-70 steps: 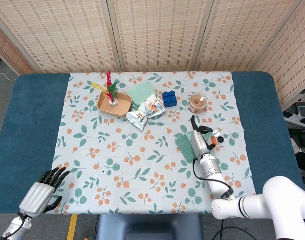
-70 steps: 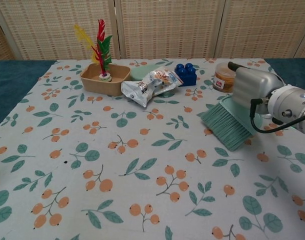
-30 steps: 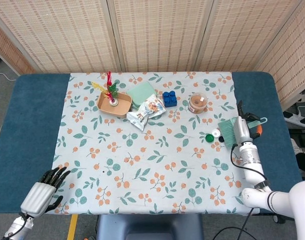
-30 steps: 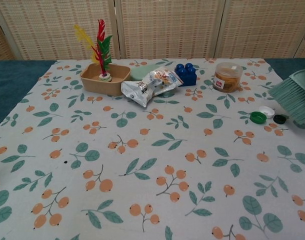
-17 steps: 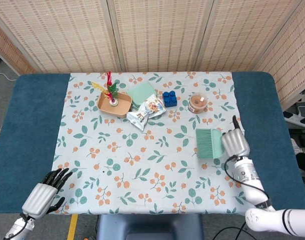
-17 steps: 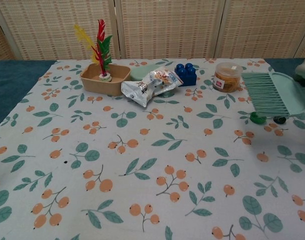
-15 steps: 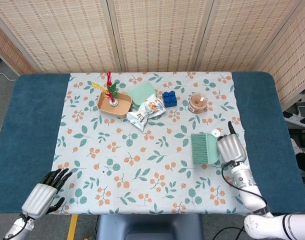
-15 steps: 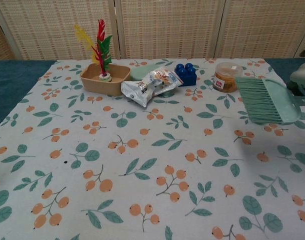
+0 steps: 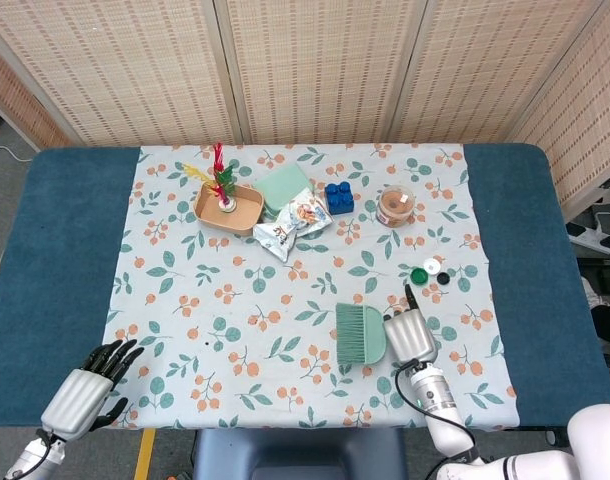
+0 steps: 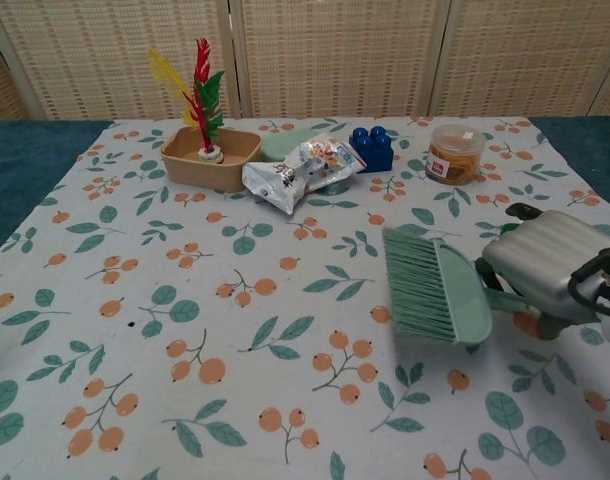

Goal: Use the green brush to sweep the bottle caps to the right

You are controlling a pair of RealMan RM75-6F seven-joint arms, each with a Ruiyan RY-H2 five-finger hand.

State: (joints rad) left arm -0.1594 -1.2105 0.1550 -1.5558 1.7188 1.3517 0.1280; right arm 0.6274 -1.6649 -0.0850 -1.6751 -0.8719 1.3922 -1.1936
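Observation:
My right hand (image 9: 409, 337) (image 10: 551, 272) grips the handle of the green brush (image 9: 358, 334) (image 10: 434, 288) near the front of the cloth, bristles pointing left. Three bottle caps lie together on the right side of the cloth in the head view: a green one (image 9: 419, 275), a white one (image 9: 432, 266) and a black one (image 9: 443, 278). They sit beyond the brush, apart from it. In the chest view my hand and the brush hide them. My left hand (image 9: 83, 388) hangs off the table's front left corner with its fingers apart, holding nothing.
At the back of the floral cloth (image 9: 235, 330) stand a tan tray (image 9: 228, 208) with feathers, a mint-green lid (image 9: 283, 186), a snack packet (image 9: 293, 224), a blue block (image 9: 338, 197) and a clear jar (image 9: 396, 205). Blue table (image 9: 55, 240) shows on both sides.
My right hand has carried the brush from the right edge by the caps leftward and toward the front of the table. The caps now lie uncovered. The left hand has hardly moved.

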